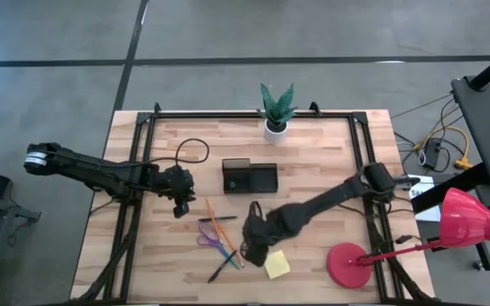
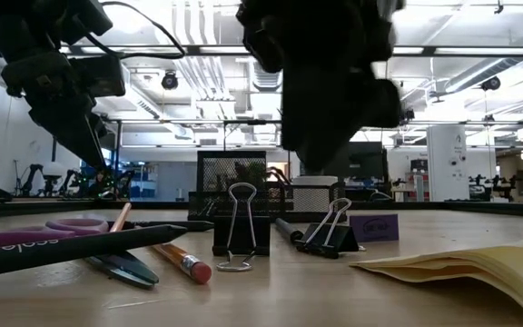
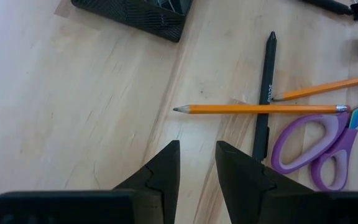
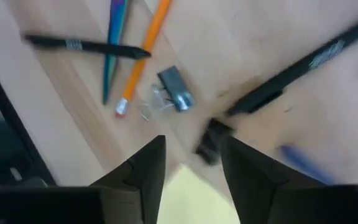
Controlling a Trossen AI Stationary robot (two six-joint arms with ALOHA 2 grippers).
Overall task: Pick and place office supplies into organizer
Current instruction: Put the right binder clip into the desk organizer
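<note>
The black mesh organizer (image 1: 249, 177) stands mid-table. Nearer lie purple-handled scissors (image 1: 210, 237), orange pencils (image 1: 219, 224), black pens (image 1: 224, 268) and a yellow sticky-note pad (image 1: 276, 265). My right gripper (image 1: 253, 246) hovers open over the pad's far-left corner; in its wrist view its fingers straddle a dark clip (image 4: 210, 140) beside a black pen (image 4: 291, 71), with a second clip (image 4: 176, 90) farther off. Both clips (image 2: 239, 227) show in the low view. My left gripper (image 3: 196, 149) is open with a narrow gap, above bare wood left of a pencil (image 3: 260, 109) and the scissors (image 3: 316, 143).
A white pot with a green plant (image 1: 276, 110) stands at the far edge behind the organizer. A red round-based object (image 1: 351, 263) sits at the near right corner. My left arm's black cable (image 1: 190, 153) loops above the wood left of the organizer. Bare wood (image 1: 160, 263) lies near left.
</note>
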